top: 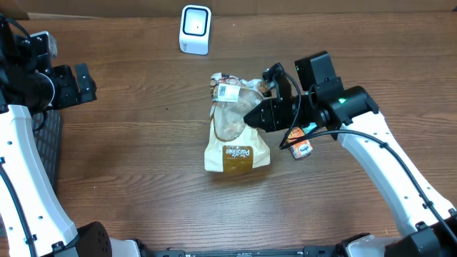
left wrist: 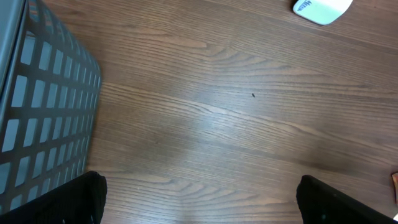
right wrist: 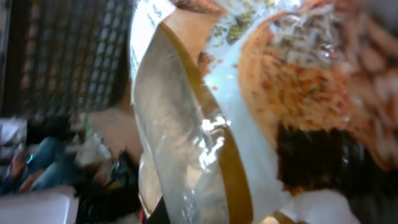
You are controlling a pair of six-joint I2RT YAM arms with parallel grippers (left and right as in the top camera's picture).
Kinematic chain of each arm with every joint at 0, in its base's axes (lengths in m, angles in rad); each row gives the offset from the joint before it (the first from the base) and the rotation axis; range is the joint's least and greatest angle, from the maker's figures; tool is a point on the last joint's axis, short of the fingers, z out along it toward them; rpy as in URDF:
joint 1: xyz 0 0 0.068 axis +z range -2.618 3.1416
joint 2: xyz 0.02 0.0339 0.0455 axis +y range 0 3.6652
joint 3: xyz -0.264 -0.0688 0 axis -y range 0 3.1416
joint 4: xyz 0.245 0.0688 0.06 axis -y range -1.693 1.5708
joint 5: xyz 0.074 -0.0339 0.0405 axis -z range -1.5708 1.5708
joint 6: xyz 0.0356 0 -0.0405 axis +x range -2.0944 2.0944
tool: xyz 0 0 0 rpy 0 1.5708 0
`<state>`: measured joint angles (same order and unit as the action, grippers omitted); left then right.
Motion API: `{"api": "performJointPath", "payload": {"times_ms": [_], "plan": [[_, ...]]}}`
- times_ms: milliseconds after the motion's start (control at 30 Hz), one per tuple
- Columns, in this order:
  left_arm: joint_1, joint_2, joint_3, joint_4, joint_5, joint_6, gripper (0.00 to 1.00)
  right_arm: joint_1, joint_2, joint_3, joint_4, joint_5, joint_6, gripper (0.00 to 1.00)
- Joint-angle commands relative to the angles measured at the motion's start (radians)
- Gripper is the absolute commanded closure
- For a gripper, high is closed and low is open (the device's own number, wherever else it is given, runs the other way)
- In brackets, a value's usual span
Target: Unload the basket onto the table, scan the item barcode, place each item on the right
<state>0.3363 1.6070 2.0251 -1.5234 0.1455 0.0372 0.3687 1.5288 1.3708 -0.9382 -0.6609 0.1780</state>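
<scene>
While the right pincer (top: 251, 116) is closed tight on the side of the bag (top: 235, 132), the package hangs above the middle of the wooden surface (top: 143, 164), its brown printed band toward the near edge and its clear upper part toward the far edge. A white label (top: 228, 91) shows near the bag's far end, though whatever is printed on it is too small to read from overhead. In the right wrist view the bag (right wrist: 205, 124) fills almost the whole picture: shiny clear film with brown trim, and reddish-brown food behind it (the pincer's own fingers are barely visible there, so the grip itself reads better from overhead). The white scanner (top: 194, 28) stands at the far edge of the surface, well apart from the bag. A small orange packet (top: 303, 148) lies just beside the right arm, on the side toward the near edge. The left pincer (top: 78, 82) hangs at the left side with its jaws spread wide and nothing between them; its wrist view shows both dark fingertips (left wrist: 87, 199) over bare wood, a dark mesh basket (left wrist: 43, 106) to one side and the scanner (left wrist: 320, 9) in the far corner.
</scene>
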Motion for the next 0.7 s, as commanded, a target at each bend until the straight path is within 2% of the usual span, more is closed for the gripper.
{"api": "performJointPath", "payload": {"times_ms": [0,133,200,333,400,500,567,667], "plan": [[0.003,0.003,0.012,0.002,0.003,0.023,0.0,0.037,0.045,0.29,-0.107,0.275,0.06,0.96],[0.003,0.003,0.012,0.002,0.003,0.023,0.0,0.097,0.266,0.714,-0.274,0.544,-0.007,0.96],[0.003,0.003,0.012,0.002,0.003,0.023,0.0,0.134,0.428,0.921,-0.266,0.777,-0.073,0.96],[0.003,0.003,0.012,0.002,0.003,0.023,0.0,0.178,0.578,0.952,0.016,1.141,-0.282,0.96],[0.003,0.003,0.012,0.002,0.003,0.023,0.0,0.195,0.658,0.952,0.209,1.32,-0.447,0.96],[0.003,0.003,0.012,0.002,0.003,0.023,0.0,0.206,0.769,0.952,0.471,1.451,-0.696,0.96],[0.003,0.003,0.012,0.002,0.003,0.023,0.01,0.206,0.857,0.952,0.653,1.471,-0.872,0.96],[0.003,0.003,0.012,0.002,0.003,0.023,0.0,0.206,0.932,0.951,0.779,1.466,-1.015,0.96]]}}
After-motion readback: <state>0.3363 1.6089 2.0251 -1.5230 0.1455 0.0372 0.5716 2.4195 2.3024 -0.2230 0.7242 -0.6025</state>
